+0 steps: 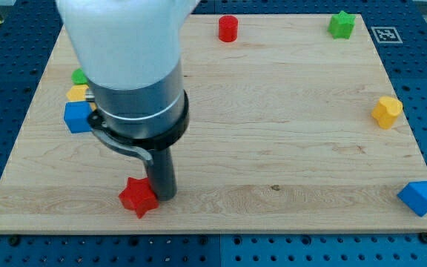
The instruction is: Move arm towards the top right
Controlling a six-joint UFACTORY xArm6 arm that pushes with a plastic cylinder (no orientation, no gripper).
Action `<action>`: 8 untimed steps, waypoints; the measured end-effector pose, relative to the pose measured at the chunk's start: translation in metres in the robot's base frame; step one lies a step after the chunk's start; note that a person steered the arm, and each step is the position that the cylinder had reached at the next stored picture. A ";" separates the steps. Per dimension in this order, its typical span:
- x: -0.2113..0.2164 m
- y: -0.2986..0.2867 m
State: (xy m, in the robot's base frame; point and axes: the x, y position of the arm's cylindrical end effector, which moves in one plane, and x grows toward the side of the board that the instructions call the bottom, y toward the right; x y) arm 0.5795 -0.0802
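My tip (163, 196) rests on the wooden board (273, 126) near the view's bottom left. It touches or nearly touches the right side of a red star block (138, 196). The arm's white and grey body fills the view's top left. At the view's left edge sit a blue cube (78, 117), a yellow block (77, 93) and a green block (79, 76), both partly hidden by the arm. A red cylinder (228, 28) stands at the top middle. A green star block (342, 24) is at the top right.
A yellow block (386, 111) sits at the view's right edge. A blue wedge-like block (419, 197) sits at the bottom right corner. A black-and-white marker (385, 34) lies beyond the board's top right corner. Blue perforated table surrounds the board.
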 end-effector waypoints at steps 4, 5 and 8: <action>0.004 -0.002; 0.026 -0.037; 0.020 -0.082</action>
State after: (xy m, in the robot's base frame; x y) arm 0.5996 -0.1625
